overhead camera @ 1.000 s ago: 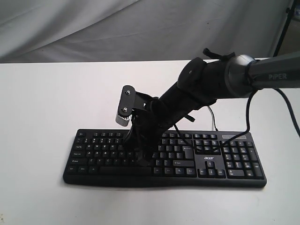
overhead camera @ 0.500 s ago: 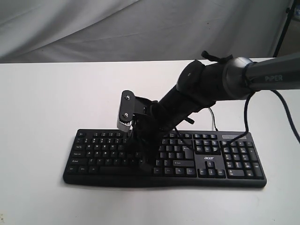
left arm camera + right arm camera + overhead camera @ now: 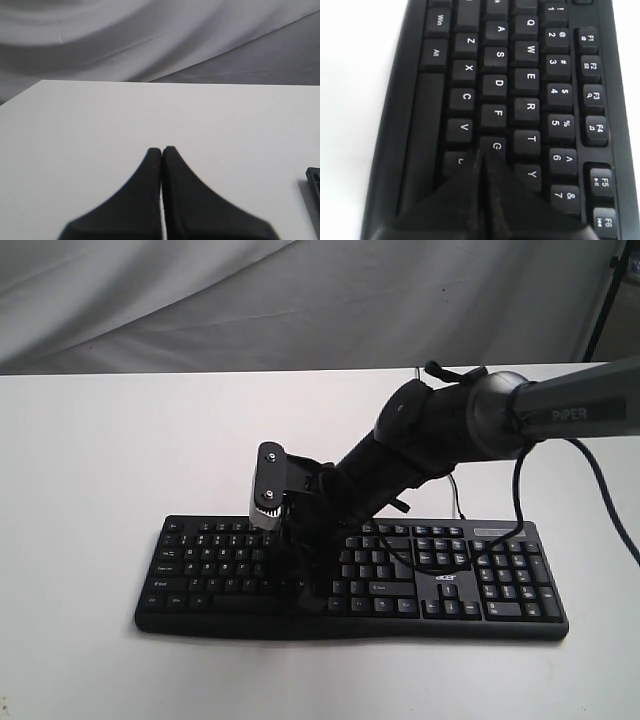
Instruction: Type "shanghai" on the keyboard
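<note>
We note a flat white table filling most of the exterior view, with a creased grey cloth backdrop behind its far edge.

The wide black plastic keyboard with white legends lies flat on the near half of the table, long side across the view, number pad on the right. A small white "acer" logo sits beside the number pad. A thin black cable leaves its rear edge.

The dark right arm with a grey joint enters from the right and slopes down to the left over the middle of the keyboard.

The right gripper points down at the letter block. In the right wrist view its two black fingers are pressed together with nothing between them. The tip sits at the near edge of the G key; we cannot tell whether the key is depressed.

The left gripper does not show in the exterior view. In the left wrist view it is closed and empty above bare table, well apart from the keyboard, only a corner of which shows.
</note>
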Robot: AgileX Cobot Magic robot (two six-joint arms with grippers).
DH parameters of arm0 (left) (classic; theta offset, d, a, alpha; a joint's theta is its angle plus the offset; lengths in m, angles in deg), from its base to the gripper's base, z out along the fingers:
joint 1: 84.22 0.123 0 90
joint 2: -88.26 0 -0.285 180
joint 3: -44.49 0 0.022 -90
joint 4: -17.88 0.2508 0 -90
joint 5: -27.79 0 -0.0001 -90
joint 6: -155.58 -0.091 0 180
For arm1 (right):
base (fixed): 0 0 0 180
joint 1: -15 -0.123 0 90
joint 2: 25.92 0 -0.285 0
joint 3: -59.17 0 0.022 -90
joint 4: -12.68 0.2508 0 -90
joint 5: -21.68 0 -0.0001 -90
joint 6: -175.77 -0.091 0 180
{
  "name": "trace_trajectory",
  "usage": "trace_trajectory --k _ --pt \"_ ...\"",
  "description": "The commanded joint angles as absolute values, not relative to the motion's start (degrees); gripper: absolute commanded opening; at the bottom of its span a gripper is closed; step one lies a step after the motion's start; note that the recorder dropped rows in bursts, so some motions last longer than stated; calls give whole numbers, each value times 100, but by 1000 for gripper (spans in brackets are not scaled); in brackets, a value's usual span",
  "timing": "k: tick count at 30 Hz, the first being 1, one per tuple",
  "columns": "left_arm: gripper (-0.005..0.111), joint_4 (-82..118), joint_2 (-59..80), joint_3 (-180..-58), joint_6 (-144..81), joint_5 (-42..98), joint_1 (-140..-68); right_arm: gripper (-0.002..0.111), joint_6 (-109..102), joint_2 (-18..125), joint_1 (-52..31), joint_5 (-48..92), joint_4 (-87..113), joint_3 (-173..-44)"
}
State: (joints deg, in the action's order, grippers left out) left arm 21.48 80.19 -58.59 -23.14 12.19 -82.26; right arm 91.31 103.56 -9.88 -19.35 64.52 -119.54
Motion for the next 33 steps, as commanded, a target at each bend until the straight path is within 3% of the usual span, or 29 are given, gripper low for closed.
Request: trace_trajectory --k 1,33 --pt "1 2145 8048 -5829 -2303 1255 -8247 0 9241 10359 -958 -1863 6521 -11932" --pt "1 2145 8048 -5829 -2303 1255 -8247 0 9338 10328 -958 -1738 6521 -11942"
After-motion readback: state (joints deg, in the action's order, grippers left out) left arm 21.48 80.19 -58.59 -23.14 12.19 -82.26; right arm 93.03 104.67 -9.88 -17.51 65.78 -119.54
